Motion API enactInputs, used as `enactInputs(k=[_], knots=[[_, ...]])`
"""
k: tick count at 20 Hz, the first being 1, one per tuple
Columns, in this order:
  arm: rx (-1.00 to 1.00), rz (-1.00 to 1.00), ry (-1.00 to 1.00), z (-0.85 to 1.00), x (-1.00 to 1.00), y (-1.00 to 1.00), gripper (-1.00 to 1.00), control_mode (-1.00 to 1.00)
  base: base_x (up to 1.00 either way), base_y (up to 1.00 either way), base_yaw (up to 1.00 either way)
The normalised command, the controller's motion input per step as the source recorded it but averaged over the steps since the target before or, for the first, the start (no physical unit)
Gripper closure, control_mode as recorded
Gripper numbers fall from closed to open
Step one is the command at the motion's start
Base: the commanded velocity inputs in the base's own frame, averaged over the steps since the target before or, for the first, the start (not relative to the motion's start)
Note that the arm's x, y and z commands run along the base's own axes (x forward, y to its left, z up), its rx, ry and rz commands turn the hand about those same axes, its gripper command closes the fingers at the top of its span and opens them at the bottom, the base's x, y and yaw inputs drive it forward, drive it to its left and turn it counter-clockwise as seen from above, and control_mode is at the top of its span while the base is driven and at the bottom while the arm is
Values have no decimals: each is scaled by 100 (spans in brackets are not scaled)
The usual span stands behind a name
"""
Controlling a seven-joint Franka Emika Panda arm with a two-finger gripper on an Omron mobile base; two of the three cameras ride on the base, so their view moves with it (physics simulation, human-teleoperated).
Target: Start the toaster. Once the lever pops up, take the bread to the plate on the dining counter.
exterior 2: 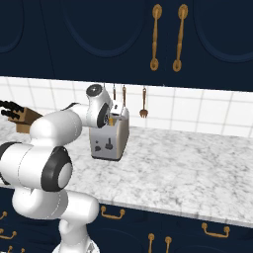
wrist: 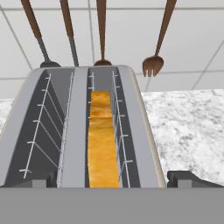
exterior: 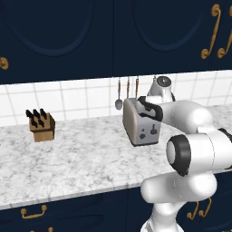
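Two slots run along the top of the toaster (wrist: 83, 131), and the bread (wrist: 103, 140) stands on edge in the right-hand one, its golden top rim just below the slot opening. The gripper (wrist: 109, 180) hangs directly over the toaster with its jaws spread wide, grasping nothing; one dark fingertip (wrist: 188, 178) shows at 4 o'clock in the hand view, outside the toaster's right wall. From the base cameras the toaster (exterior: 141, 123) sits on the marble table (exterior: 68, 158) against the tiled wall, its end face with knobs turned toward the robot. Utensils (wrist: 154, 65) hang on the wall at 12 o'clock behind it. A wooden knife block (exterior: 41, 126) stands well apart at 9 o'clock.
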Motion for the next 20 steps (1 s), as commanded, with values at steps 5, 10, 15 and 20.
enactInputs(k=[5, 10, 15, 20], knots=[[1, 1, -1, 0, 0, 1, -100, -100, 0, 0, 0], [0, 0, -4, 0, 4, 6, -100, -100, 0, 0, 0], [0, 0, -6, 0, 11, 15, -100, -100, 0, 0, 0], [0, 0, 0, 0, 14, 4, -100, -100, 0, 0, 0]])
